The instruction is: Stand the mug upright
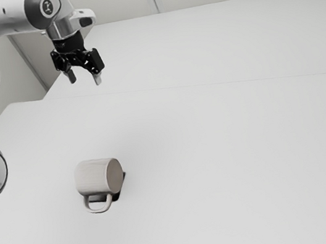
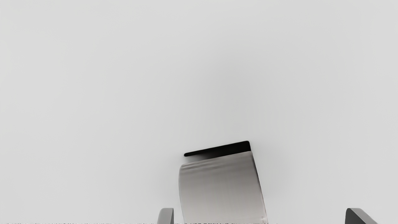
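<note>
Currently, the mug (image 1: 94, 176) is seen lying on its side on the table (image 1: 233, 166) below the gripper (image 1: 85, 80), whose fingers (image 1: 97, 79) are spread apart, and it might be rolled or pushed away if contact were made by the nearer finger (image 2: 166, 217) first.

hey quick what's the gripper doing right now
Gripper: open, fingers apart, holding nothing, raised above the table.

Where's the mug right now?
The mug lies on its side on the white table, toward the exterior view's left, lower in that picture than the open claw.
</note>
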You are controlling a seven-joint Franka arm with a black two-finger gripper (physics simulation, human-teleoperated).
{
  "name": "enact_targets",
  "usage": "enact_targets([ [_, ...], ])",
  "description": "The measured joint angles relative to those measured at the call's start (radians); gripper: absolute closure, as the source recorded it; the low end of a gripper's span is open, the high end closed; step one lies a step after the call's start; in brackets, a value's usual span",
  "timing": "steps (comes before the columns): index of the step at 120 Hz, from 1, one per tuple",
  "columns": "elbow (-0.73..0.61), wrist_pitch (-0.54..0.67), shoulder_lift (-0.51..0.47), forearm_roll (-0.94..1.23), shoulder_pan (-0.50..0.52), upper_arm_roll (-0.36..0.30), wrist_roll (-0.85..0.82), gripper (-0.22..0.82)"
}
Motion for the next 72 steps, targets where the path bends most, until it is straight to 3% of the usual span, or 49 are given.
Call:
enact_targets([
  [30,-0.066,0.007,-0.054,-0.035,-0.013,0.033,0.017,0.0],
  [53,-0.446,0.125,-0.288,-0.199,0.05,0.077,0.01,0.0],
  [72,-0.692,0.265,-0.419,-0.392,0.104,0.104,0.025,0.0],
])
